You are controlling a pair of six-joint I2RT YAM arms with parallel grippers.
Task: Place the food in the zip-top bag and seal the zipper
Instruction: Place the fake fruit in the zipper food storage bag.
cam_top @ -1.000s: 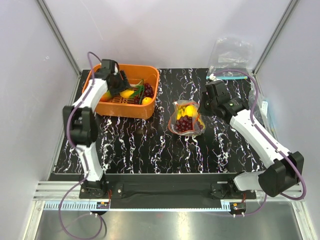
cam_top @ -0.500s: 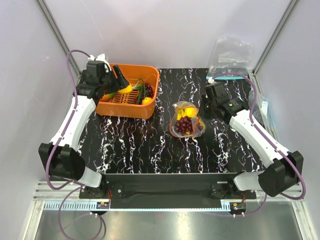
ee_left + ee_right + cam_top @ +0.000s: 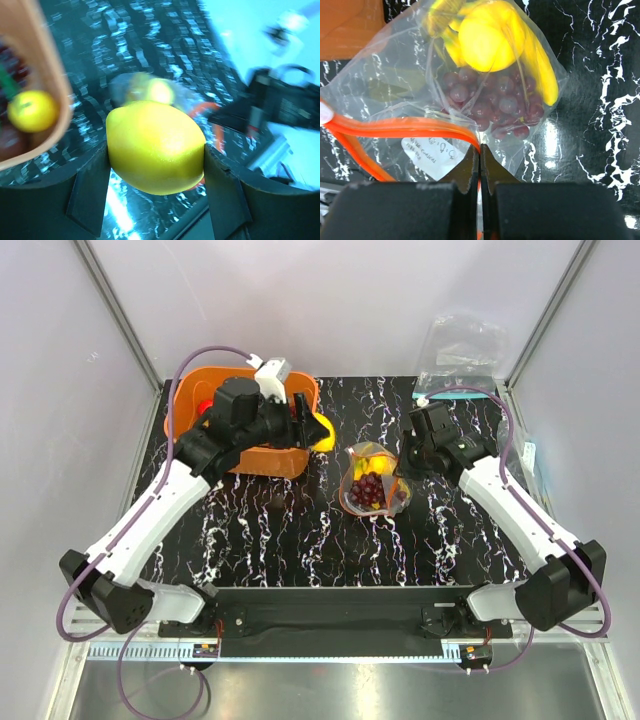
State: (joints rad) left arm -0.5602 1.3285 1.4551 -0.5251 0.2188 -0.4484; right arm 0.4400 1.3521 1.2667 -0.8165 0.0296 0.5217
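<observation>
Orange basket (image 3: pixel 272 461), spare clear bags (image 3: pixel 462 350)

bare table (image 3: pixel 280 530) before bag (image 3: pixel 372 490), basket (image 3: pixel 268 458) blocking far left

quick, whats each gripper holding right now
left gripper: closed on a yellow lemon
right gripper: shut, pinching the zipper strip of the bag

Top view looks down over whole table (image 3: pixel 260 530); wrist views close, both sharing zip-top bag (image 3: pixel 385 65).
</observation>
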